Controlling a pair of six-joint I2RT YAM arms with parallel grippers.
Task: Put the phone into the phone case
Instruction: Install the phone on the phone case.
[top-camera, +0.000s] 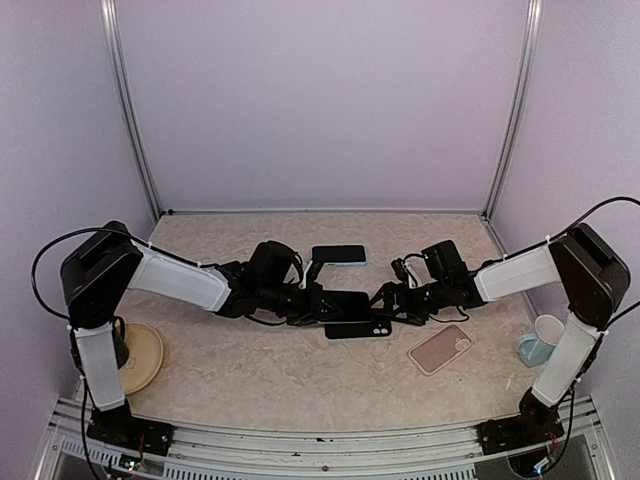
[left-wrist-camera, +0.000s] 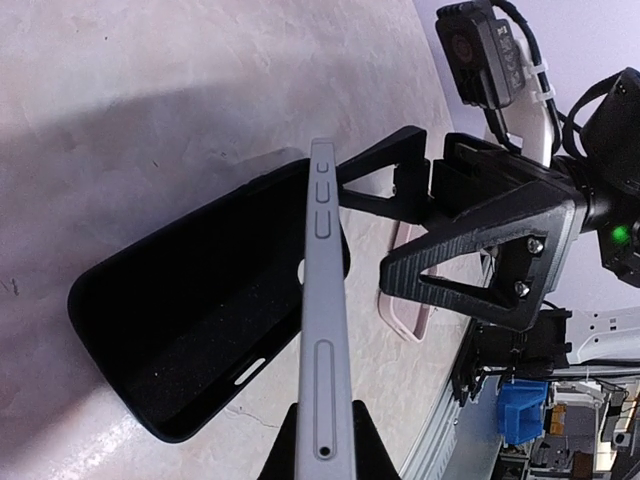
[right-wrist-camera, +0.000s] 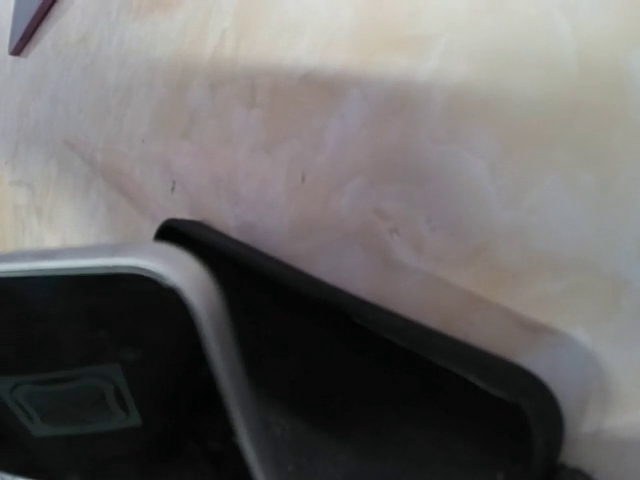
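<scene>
left gripper (top-camera: 322, 300): clenched on the phone (top-camera: 348, 303), pinching it at one short end. In the left wrist view the fingers (left-wrist-camera: 290, 455) sit on either side of the phone's silver edge.
phone: in the air right over the black phone case (top-camera: 360, 330), held roughly flat with a bit of a tilt. The left wrist camera sees it edge-on, buttons facing the lens. It isn't seated in the case. The right wrist view has a phone corner just inside the case rim, but I honestly can't tell if they're touching.
black phone case: flat on the bench (top-camera: 250, 375) with the open side up, roughly mid-bench between the two arms.
right gripper (top-camera: 385, 302): released, jaws spread wide, parked at the end of the black phone case opposite the left gripper. I can't make out whether its fingers (left-wrist-camera: 470, 260) touch the case.
pink case (top-camera: 440, 350): on the bench near the black phone case, on the right arm's side and a bit closer to the arm bases.
spare phone (top-camera: 338, 254): lies flat just beyond the black phone case, toward the back wall.
blue cup (top-camera: 540, 342): well off from the black phone case, by the right arm's upright link.
beige plate (top-camera: 148, 358): well apart from the black phone case on the opposite side, next to the left arm's base.
</scene>
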